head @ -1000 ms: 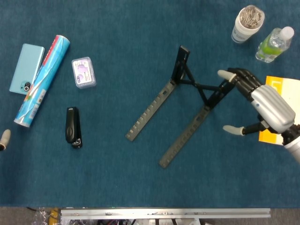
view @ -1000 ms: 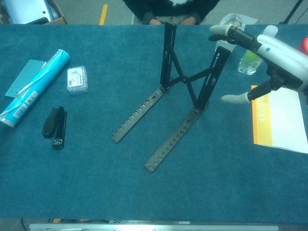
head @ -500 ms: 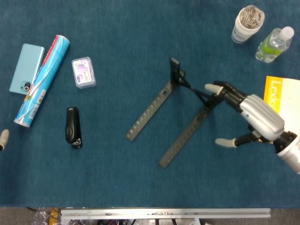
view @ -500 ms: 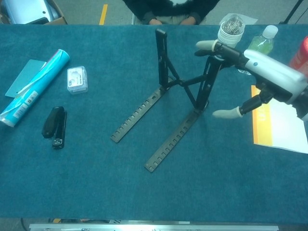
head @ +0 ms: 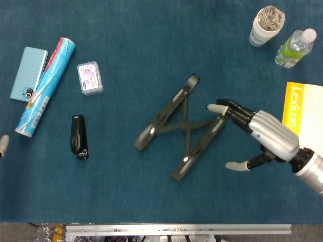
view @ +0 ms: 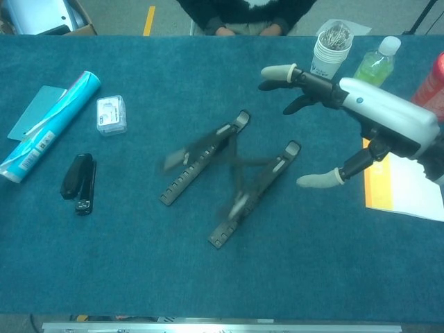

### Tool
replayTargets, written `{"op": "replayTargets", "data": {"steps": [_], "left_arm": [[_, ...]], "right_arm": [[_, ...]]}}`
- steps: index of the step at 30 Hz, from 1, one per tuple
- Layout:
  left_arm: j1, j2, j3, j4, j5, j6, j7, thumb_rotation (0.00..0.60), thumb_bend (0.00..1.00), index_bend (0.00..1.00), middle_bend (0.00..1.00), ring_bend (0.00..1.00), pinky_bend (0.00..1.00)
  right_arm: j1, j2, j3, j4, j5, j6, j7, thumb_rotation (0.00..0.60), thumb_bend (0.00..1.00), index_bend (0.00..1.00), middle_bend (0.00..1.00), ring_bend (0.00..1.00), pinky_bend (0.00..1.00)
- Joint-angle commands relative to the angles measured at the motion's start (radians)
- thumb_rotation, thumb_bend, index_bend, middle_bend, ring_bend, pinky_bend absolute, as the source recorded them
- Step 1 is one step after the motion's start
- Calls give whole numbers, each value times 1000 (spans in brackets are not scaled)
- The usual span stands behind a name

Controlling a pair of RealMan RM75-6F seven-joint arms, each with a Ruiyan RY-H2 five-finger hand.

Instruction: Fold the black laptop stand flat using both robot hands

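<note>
Lying near the middle of the blue desk (head: 126, 201), the black laptop stand (head: 179, 128) appears collapsed or nearly so: two slotted rails side by side, joined by crossed struts, its upper arms blurred in the chest view so their final lie cannot be confirmed. Handling, as a judgement: stiff thin bars, light, hinged and apt to swing or skid on the cloth; best pressed on the flat rails near the hinge ends, fingers kept out of the crossing struts. Right robot hand (head: 255, 133): released, fingers spread, holding nothing, fingertips just beside the nearer rail's far end; contact cannot be told. Left robot hand (head: 3, 146): only a fingertip shows at the desk's left edge, state unknown. Room: open cloth in front of the stand toward the near edge. Left: black stapler (head: 78, 137), small clear box (head: 90, 78), blue tube (head: 45, 85) lying partly over the phone (head: 29, 73). Right: yellow booklet (head: 298, 108) near the right robot hand. Far right: cup of clips (head: 266, 24), green bottle (head: 295, 48).
</note>
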Motion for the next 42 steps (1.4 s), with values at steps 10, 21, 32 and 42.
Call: {"op": "replayTargets", "data": {"steps": [10, 21, 32, 42], "left_arm": [[-52, 35, 3, -38, 56, -55, 19, 600, 316, 0, 0, 0, 0], [-119, 47, 3, -61, 122, -123, 42, 600, 316, 0, 0, 0, 0], [-171, 53, 15, -80, 142, -198, 48, 600, 316, 0, 0, 0, 0], [-158, 36, 37, -40, 143, -180, 3, 600, 316, 0, 0, 0, 0]], "right_arm": [[-18, -19, 3, 92, 9, -60, -476, 600, 51, 0, 107, 0, 136], [-49, -166, 20, 239, -5, -39, -744, 600, 0, 0, 61, 0, 6], [-28, -266, 41, 356, 49, -92, -800, 600, 0, 0, 58, 0, 6], [12, -369, 65, 471, 96, -145, -807, 600, 0, 0, 58, 0, 6]]}}
